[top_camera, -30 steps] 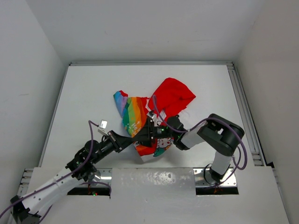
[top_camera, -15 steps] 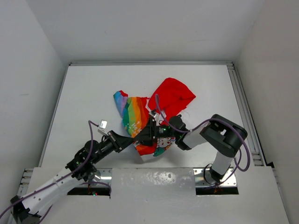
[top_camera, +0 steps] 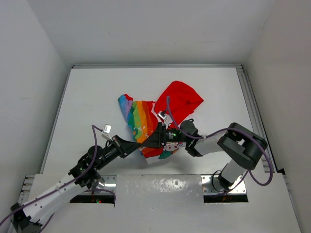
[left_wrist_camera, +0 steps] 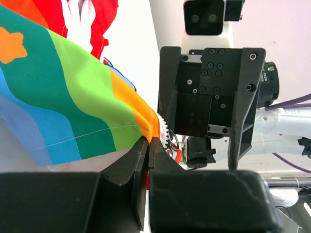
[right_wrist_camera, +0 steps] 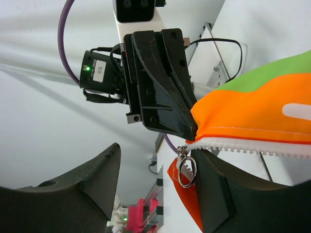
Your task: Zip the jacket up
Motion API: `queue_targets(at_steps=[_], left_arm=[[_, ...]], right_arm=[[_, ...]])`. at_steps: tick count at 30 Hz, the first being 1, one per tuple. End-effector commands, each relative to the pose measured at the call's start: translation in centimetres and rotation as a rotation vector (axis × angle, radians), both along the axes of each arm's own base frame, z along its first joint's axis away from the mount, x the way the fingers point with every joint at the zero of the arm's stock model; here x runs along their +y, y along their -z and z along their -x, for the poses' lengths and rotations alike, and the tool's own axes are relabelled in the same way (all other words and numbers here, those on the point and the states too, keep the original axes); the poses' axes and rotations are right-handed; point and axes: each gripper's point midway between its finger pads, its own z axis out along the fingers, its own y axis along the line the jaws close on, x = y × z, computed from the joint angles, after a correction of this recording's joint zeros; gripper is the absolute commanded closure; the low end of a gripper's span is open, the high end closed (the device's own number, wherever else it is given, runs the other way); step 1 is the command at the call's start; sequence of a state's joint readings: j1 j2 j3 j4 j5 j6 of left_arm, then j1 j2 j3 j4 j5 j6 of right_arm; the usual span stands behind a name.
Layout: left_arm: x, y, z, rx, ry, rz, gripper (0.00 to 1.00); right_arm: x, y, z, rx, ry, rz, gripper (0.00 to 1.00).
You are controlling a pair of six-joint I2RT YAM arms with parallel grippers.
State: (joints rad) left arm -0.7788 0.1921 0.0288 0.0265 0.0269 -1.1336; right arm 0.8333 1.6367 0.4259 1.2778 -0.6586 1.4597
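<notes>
The jacket [top_camera: 146, 124] lies crumpled mid-table, red hood [top_camera: 183, 99] to the far right and rainbow panel at the left. My left gripper [top_camera: 138, 143] is shut on the jacket's orange bottom edge [left_wrist_camera: 146, 121] beside the white zipper teeth [left_wrist_camera: 168, 136]. In the right wrist view the left gripper's fingers [right_wrist_camera: 165, 104] pinch that orange corner [right_wrist_camera: 243, 111]. My right gripper [right_wrist_camera: 155, 158] faces it, open. The silver ring zipper pull [right_wrist_camera: 186, 170] hangs between its jaws, close to the right finger [right_wrist_camera: 214, 194], not clamped. The right gripper also shows in the top view [top_camera: 162, 137].
The white table [top_camera: 97, 97] is walled at left, back and right, with a rail [top_camera: 252, 111] along the right side. Both arms meet low at the jacket's near edge, tips almost touching. The right arm's elbow [top_camera: 240, 145] sits right of the jacket.
The right arm's elbow has swung right and slightly toward the front, and its gripper has shifted slightly right along the jacket's edge. The left arm and its grip have not moved.
</notes>
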Motion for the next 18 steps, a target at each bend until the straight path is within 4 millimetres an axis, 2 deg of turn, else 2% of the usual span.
queue_targets(at_steps=[1, 6, 9, 12, 15, 18], left_arm=[[1.1, 9.9, 1.1, 0.13, 0.007, -0.151, 1.0], [1.0, 9.8, 1.2, 0.127, 0.011, -0.149, 1.0], [1.0, 9.8, 1.2, 0.124, 0.017, -0.148, 1.0], [0.9, 9.9, 1.3, 0.121, 0.021, -0.151, 1.0], [0.9, 9.7, 1.3, 0.118, 0.024, -0.147, 1.0], [0.9, 9.8, 1.4, 0.12, 0.027, -0.148, 1.0]], right_arm=[[-0.1, -2.4, -0.4, -0.133, 0.023, -0.076, 0.42], [0.0, -1.3, -0.5, -0.121, 0.021, -0.031, 0.48], [0.1, 0.2, -0.9, -0.112, 0.036, 0.039, 0.5], [0.0, 1.7, -1.3, -0.117, 0.053, 0.121, 0.61], [-0.3, 2.6, -1.6, -0.118, 0.069, 0.187, 0.67], [-0.3, 2.4, -1.6, -0.128, 0.071, 0.187, 0.7]])
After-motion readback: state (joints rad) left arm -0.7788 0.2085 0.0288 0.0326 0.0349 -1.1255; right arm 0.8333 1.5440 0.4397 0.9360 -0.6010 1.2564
